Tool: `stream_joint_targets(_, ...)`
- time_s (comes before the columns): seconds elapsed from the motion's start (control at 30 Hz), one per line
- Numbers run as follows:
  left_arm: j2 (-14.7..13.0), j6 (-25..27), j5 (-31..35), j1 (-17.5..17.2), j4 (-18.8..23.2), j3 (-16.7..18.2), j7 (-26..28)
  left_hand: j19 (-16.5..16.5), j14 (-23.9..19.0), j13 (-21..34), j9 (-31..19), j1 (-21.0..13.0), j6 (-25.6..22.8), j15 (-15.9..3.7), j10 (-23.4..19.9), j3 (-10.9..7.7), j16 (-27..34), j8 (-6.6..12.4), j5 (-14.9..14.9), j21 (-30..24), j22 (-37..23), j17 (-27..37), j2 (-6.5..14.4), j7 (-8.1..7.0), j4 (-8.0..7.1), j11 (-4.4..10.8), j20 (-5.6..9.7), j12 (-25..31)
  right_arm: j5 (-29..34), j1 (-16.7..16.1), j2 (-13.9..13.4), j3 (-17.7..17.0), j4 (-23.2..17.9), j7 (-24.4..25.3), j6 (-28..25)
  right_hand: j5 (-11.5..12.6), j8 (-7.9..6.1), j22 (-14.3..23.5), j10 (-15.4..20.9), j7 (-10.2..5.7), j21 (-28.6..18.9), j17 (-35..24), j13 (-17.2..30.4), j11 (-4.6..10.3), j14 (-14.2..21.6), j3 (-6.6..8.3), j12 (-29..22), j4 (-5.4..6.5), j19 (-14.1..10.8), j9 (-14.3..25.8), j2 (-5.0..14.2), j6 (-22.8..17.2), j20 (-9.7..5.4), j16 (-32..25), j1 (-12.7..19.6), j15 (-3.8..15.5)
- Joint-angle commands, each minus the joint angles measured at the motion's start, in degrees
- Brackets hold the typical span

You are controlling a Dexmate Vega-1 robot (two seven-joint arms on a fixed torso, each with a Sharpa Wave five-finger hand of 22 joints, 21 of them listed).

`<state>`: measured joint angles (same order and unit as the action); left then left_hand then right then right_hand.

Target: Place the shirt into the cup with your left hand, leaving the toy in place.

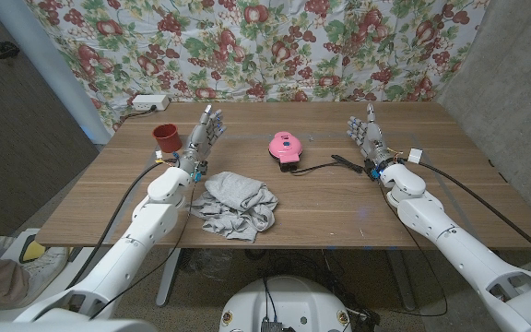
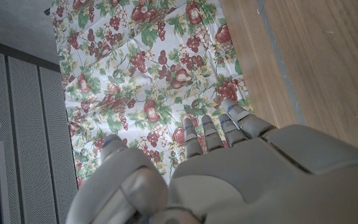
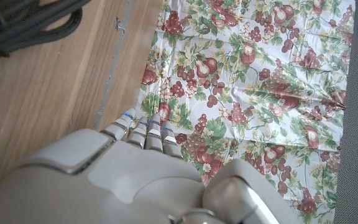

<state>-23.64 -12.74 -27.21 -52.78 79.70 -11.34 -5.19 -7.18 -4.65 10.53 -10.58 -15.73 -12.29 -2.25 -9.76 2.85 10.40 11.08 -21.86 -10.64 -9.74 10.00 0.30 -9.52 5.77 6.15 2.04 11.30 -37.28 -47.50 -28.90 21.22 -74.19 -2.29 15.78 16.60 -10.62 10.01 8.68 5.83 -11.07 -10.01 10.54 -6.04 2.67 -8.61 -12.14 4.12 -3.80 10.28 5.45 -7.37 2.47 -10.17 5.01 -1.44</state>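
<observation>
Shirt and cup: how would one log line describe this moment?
left hand: open, beside cup | shirt: crumpled, untouched | toy: mid-table | right hand: open

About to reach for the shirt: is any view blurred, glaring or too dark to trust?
Head view: evenly lit and sharp; shirt, cup and toy read clearly, with soft shadows and no glare. Left wrist view: the left hand is close and soft-focused, the curtain sharper. Right wrist view: much the same.
</observation>
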Motion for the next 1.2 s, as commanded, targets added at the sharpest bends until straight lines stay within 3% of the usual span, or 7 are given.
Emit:
stream_joint_targets(0.03,-1.8,0.8,1.4,-1.7,3.1,0.3,1.7,-0.4,0.0,0.2,-0.1,-0.5,-0.7,-4.98,-0.5,0.15,0.1,0.25,-0.3,-0.4,-0.3,0.2,0.0,0.08,0.5,0.09,2.91,0.2,0.3,0.2,0.1,0.3,-0.1,0.1,-0.3,0.0,-0.51,0.3,0.4,0.24,0.0,-0.2,0.1,0.12,-0.2,-0.03,-0.2,-0.13,0.1,0.3,0.23,-0.7,-0.05,-0.2,0.5,-0.08)
stream_joint_targets(0.8,-7.9,4.0,7.4,-3.4,9.8,-2.1,7.7,1.0,2.3,0.2,-0.1,-0.7,-0.5,-4.34,0.2,0.21,-0.5,0.13,-0.3,0.0,-0.3,0.2,0.1,-0.13,0.59,0.22,2.03,-0.1,0.6,0.0,0.0,0.4,-0.7,0.7,-0.6,-0.1,-0.51,0.3,0.5,0.09,0.0,-0.2,0.1,0.16,-0.1,0.05,-0.3,-0.15,0.2,0.3,0.19,-1.0,-0.06,-0.3,0.4,0.01)
stream_joint_targets(1.1,-9.9,4.7,7.8,-4.9,12.6,-2.5,8.9,1.3,2.6,0.2,-0.1,-0.8,-0.4,-4.01,0.3,0.24,-0.3,0.1,-0.4,0.0,-0.3,0.2,0.2,-0.29,0.65,0.94,0.58,0.0,0.6,-0.2,-0.2,0.3,-1.1,0.9,-0.8,-0.2,-0.45,0.3,0.4,-0.14,-0.1,-0.2,0.1,0.23,-0.2,0.1,-0.2,-0.16,0.2,0.3,0.17,-1.0,0.17,-0.2,0.4,0.17)
stream_joint_targets(1.2,-10.1,4.4,7.3,-5.5,13.3,-2.4,9.2,1.6,2.8,0.2,-0.1,-0.8,-0.4,-3.72,0.3,0.26,-0.2,0.11,-0.4,0.0,-0.3,0.2,0.2,-0.39,0.66,1.0,-0.95,0.0,0.6,-0.2,-0.3,0.3,-1.2,0.9,-0.9,-0.2,-0.43,0.3,0.5,-0.2,-0.1,-0.2,0.1,0.54,-0.2,0.12,-0.2,-0.17,0.2,0.3,0.16,-1.0,0.57,-0.3,0.4,0.18)
